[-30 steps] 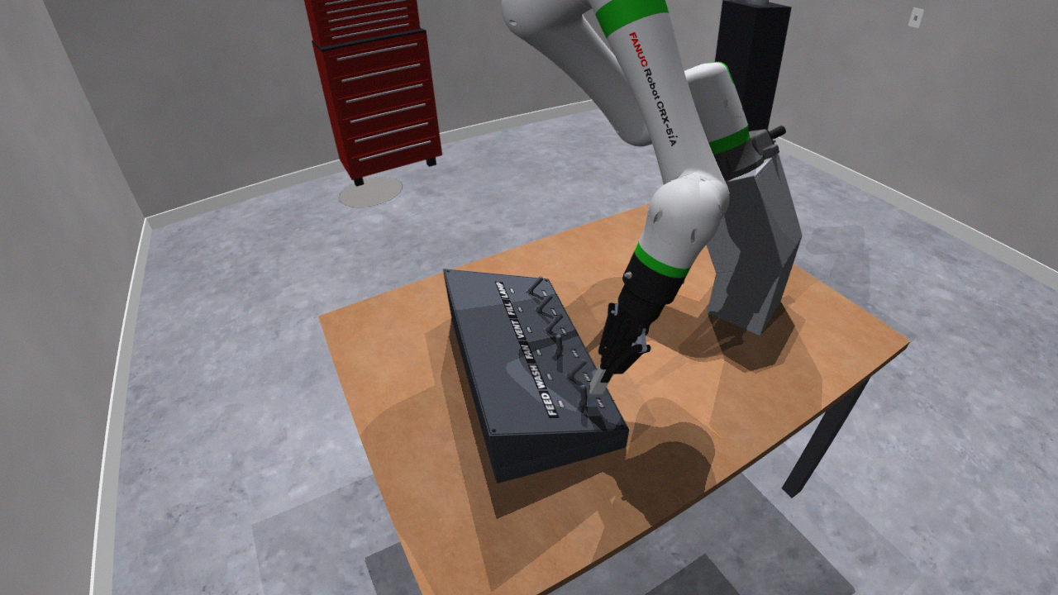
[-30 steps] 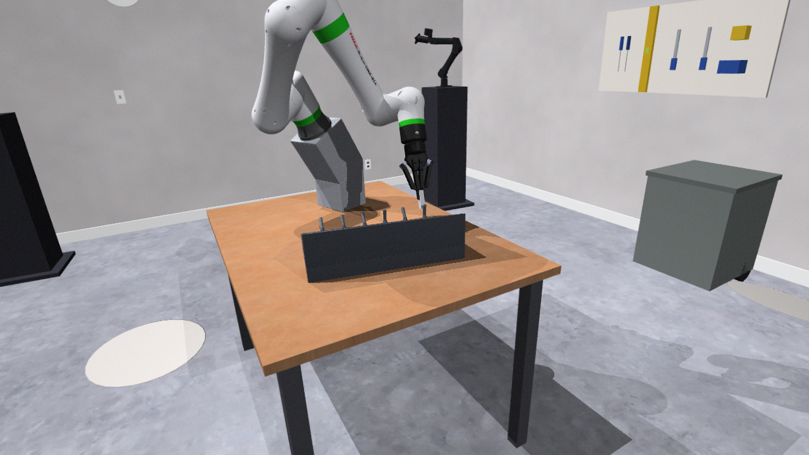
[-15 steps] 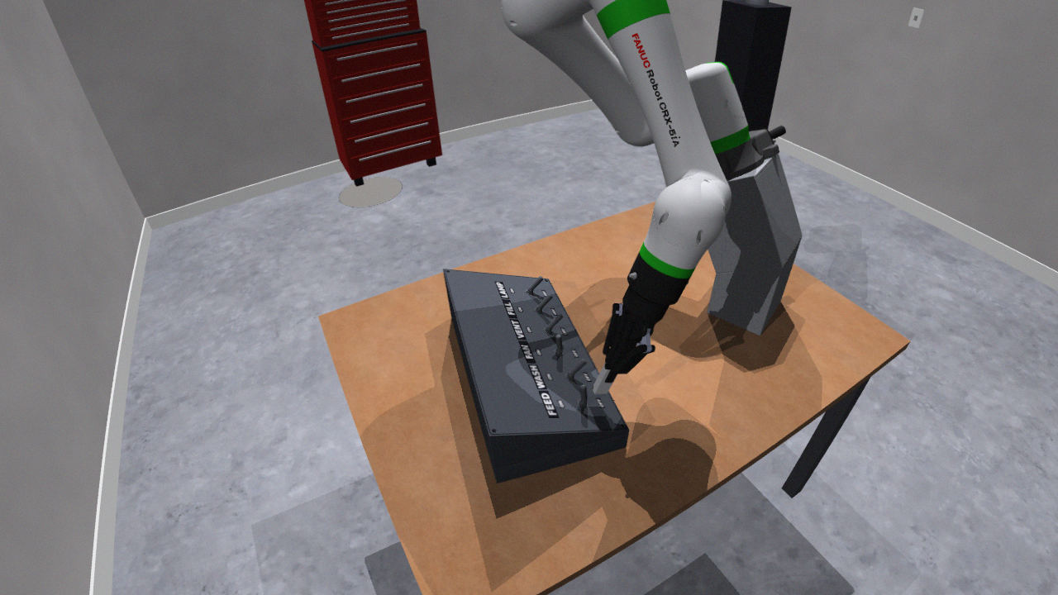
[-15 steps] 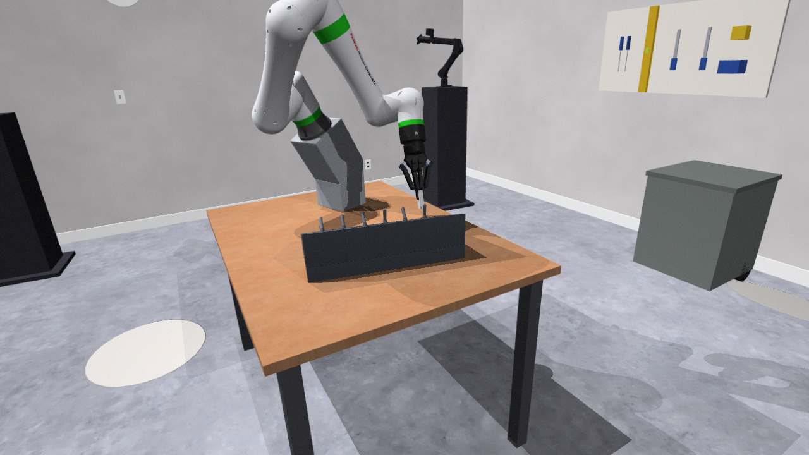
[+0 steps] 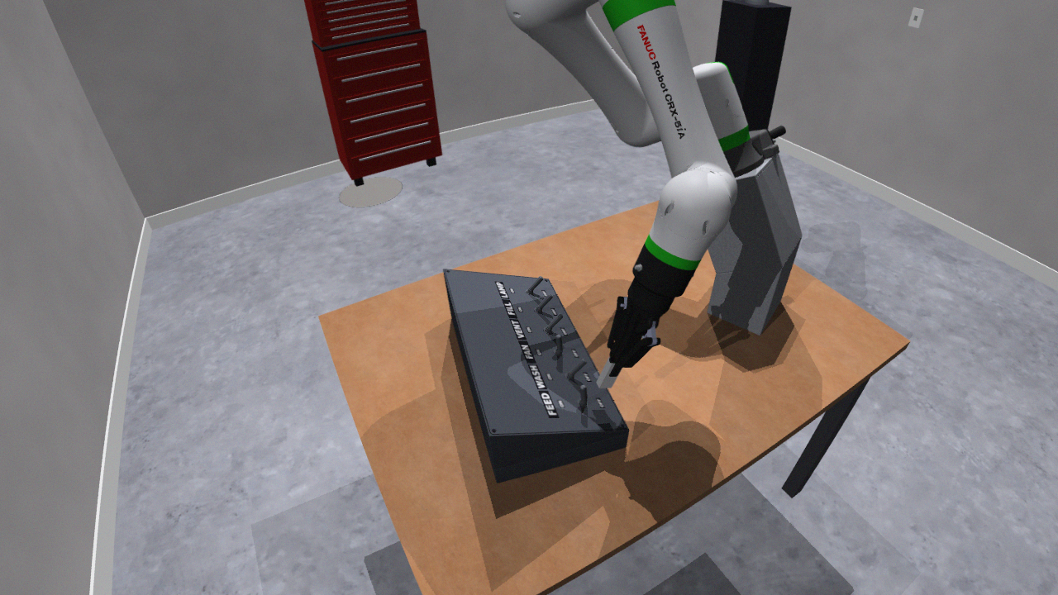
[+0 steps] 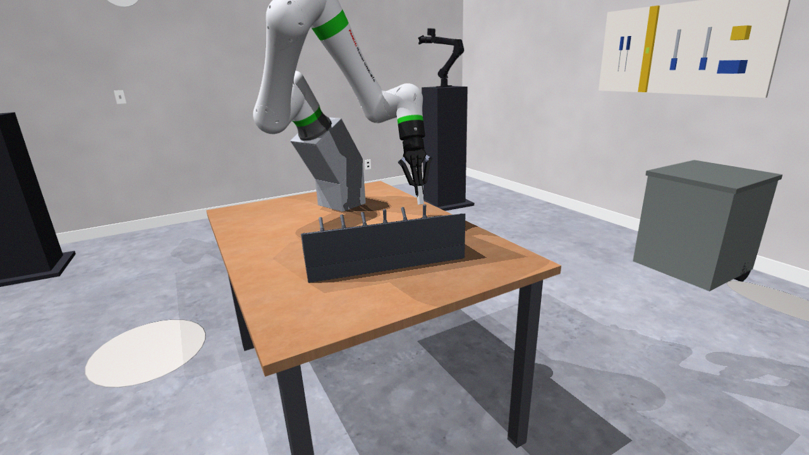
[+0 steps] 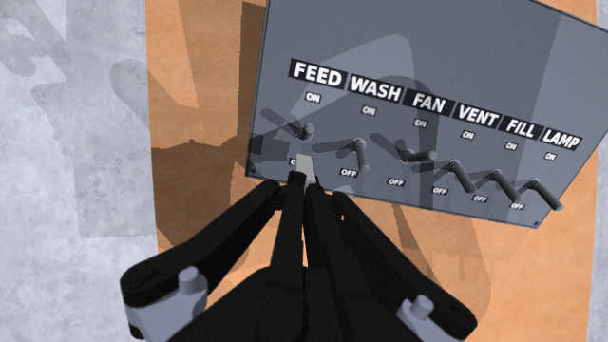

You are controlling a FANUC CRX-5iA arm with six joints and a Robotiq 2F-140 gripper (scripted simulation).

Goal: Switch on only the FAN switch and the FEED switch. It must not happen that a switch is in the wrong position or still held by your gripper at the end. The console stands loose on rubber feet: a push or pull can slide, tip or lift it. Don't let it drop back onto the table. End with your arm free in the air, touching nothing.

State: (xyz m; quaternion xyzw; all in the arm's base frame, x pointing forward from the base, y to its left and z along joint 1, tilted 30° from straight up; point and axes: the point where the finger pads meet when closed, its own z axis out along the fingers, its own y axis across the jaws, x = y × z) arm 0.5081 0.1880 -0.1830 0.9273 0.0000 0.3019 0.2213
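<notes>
The black two-finger gripper [image 7: 304, 177] was fully closed and held nothing. Its pale tips hovered just below the short dark FEED lever [image 7: 306, 131] on the dark grey sloped console [image 7: 427, 47].

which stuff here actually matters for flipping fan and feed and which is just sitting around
For the job:
- console on the table
- FEED switch
- FAN switch
- gripper, shut and empty, just below FEED

Not for the job:
- WASH, VENT, FILL, LAMP switches: leave alone
- red tool chest
- grey box
- wall board
</notes>
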